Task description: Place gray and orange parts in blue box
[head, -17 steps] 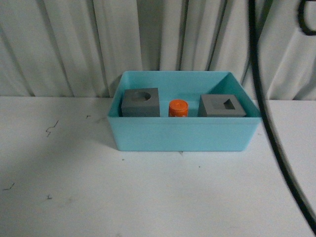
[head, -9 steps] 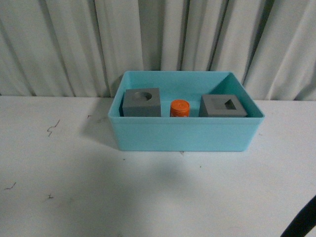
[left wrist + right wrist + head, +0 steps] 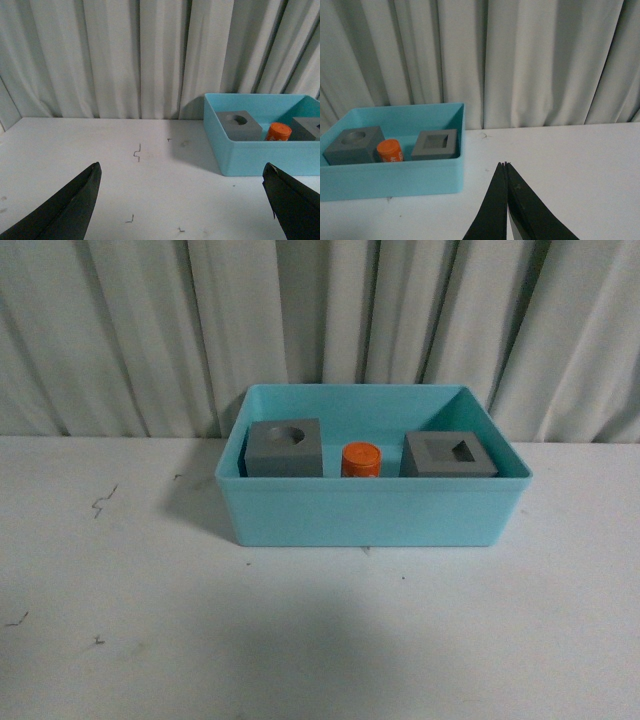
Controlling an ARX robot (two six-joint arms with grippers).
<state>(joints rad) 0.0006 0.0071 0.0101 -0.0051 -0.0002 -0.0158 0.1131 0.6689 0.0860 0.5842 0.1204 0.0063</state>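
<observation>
Front view shows a white table (image 3: 150,630) with some small dark marks on its left part, and behind it a pale curtain (image 3: 130,330) hanging in folds. No arm is seen in this view. On the table, a little right of the middle, stands the blue box (image 3: 370,512). Inside it, three parts are in one row near the front wall. At the left is the gray cube with a round recess (image 3: 285,447) on its top. In the middle is the orange cylinder (image 3: 361,459), standing upright, apart from both cubes. At the right is the gray cube with a rectangular hole (image 3: 449,454). The box walls hide the lower part of all three parts.

The left wrist view shows the left gripper (image 3: 182,200) with its two dark fingers (image 3: 65,210) spread wide, one at each lower corner of the picture. Nothing is between them. It hangs above the bare table, well apart from the box, which is farther ahead and to one side.

The right wrist view shows the right gripper (image 3: 506,172) with its dark fingers pressed together, tips touching, and nothing pinched between them. It is above the table, near the box but not touching it. White digits are on the side of the cylinder, too small to read.
</observation>
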